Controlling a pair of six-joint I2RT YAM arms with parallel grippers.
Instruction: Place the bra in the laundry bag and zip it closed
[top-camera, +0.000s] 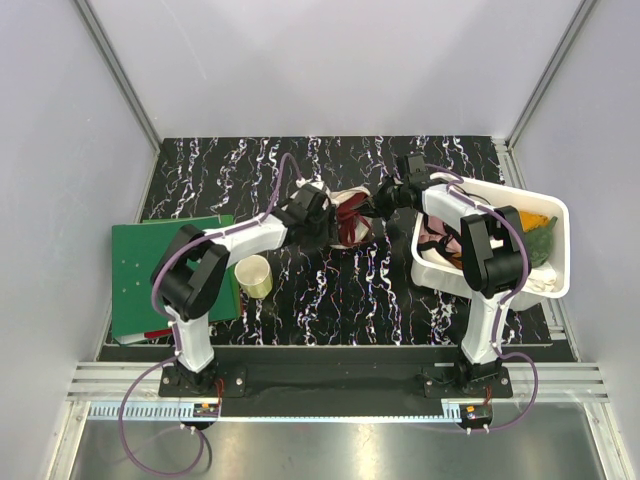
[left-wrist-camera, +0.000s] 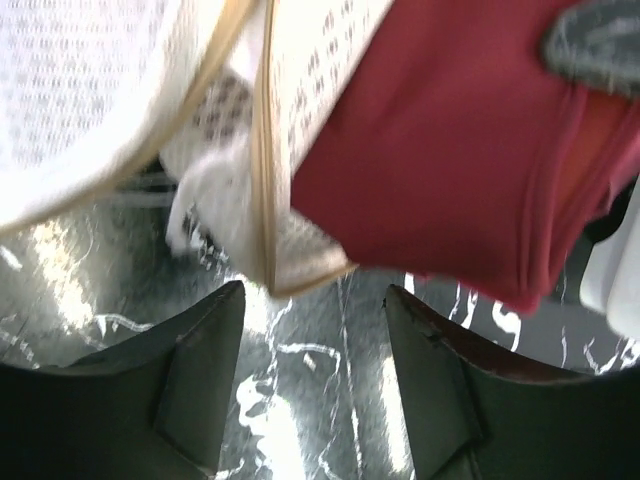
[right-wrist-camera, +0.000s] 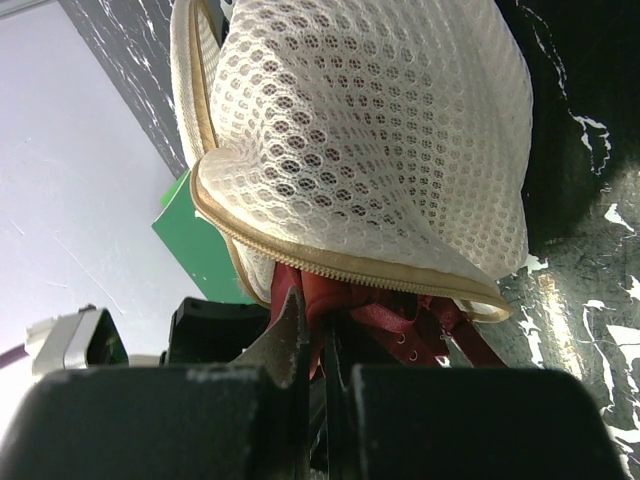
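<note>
Well, from above, the left arm (top-camera: 250, 235) and the right arm (top-camera: 480, 250) both reach toward the middle of the black bench (top-camera: 330, 300). The laundry bag (top-camera: 345, 192) and the bra (top-camera: 350, 225) lie together between the left jaws and the right jaws, touching both. Well behind the left jaws, toward that arm's base, there are a green board (top-camera: 165, 260) and a small cup (top-camera: 254, 275). Behind the right jaws a white bin (top-camera: 555, 215) holds some cloths.

In the left wrist view, the left jaws are wide and hold nothing; between the two dark fingers (left-wrist-camera: 200, 380) only the bench shows. Just in front of them hangs a corner of the laundry bag with its beige zipper (left-wrist-camera: 262, 180). The dark red bra (left-wrist-camera: 450, 150) is beside it, in front of the right-hand finger.

In the right wrist view, the right jaws are closed, and red fabric of the bra (right-wrist-camera: 390, 320) goes into the thin slit at their tips, so they seem to pinch it. Directly in front of them is the mesh laundry bag (right-wrist-camera: 370, 130). Its zipper edge (right-wrist-camera: 330, 265) is open, and the bra comes out from under it.
</note>
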